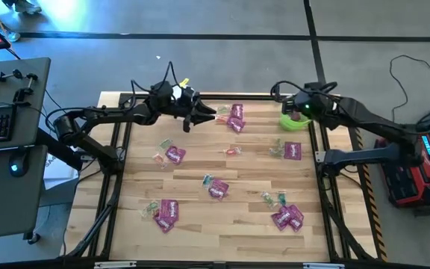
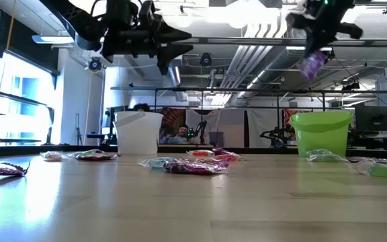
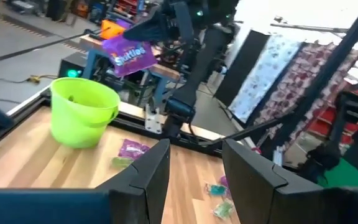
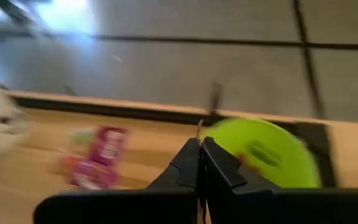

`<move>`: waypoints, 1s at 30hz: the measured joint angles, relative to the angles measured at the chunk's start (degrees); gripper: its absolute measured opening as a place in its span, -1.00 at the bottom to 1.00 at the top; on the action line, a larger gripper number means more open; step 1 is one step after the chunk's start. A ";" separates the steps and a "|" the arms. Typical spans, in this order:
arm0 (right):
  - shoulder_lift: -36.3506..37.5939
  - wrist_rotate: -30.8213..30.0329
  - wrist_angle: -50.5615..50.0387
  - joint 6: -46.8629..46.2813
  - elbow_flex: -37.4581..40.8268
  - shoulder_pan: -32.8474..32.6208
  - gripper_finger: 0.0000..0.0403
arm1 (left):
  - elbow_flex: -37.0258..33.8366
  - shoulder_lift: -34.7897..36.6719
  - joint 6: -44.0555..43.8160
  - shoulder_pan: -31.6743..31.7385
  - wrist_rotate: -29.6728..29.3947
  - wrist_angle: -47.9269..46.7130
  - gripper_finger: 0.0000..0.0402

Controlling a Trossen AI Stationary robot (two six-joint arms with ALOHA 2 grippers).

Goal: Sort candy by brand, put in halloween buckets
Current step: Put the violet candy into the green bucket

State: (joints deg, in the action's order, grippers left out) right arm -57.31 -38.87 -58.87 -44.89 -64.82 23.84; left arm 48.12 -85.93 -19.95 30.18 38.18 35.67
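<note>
Left gripper (image 3: 194,168) jaws gape empty; far off, right gripper (image 3: 143,32) pinches a purple packet (image 3: 129,57) over the green bucket (image 3: 82,112). Looks light, floppy, slippery; grab an edge.

The light wooden plank worktop (image 1: 222,217) carries scattered magenta-purple flat candy packets (image 1: 175,155) and small clear-wrapped sweets (image 1: 232,151). A bright lime green plastic bucket (image 1: 293,121) stands near the far right corner.

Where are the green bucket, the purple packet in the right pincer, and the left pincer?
green bucket (image 3: 82,118), left wrist view, outer wall.
purple packet (image 3: 129,57), left wrist view, printed face.
left pincer (image 3: 194,165), left wrist view, gap between fingertips.
</note>
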 joint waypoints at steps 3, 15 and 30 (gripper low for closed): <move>-1.26 1.01 -3.41 0.41 0.02 3.79 -1.00 | 0.00 0.00 2.01 -0.21 -0.22 -0.66 -0.30; -11.50 7.80 -2.11 19.68 0.02 16.35 -1.00 | 0.00 0.00 10.17 -0.25 -9.99 -3.45 -0.30; -19.68 19.24 2.41 29.52 0.02 26.98 -1.00 | 0.00 0.00 11.27 -2.15 -12.33 -5.84 -0.30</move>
State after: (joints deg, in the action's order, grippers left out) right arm -76.99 -19.63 -56.46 -15.38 -64.79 50.82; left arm 48.12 -85.93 -8.69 28.03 25.85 29.83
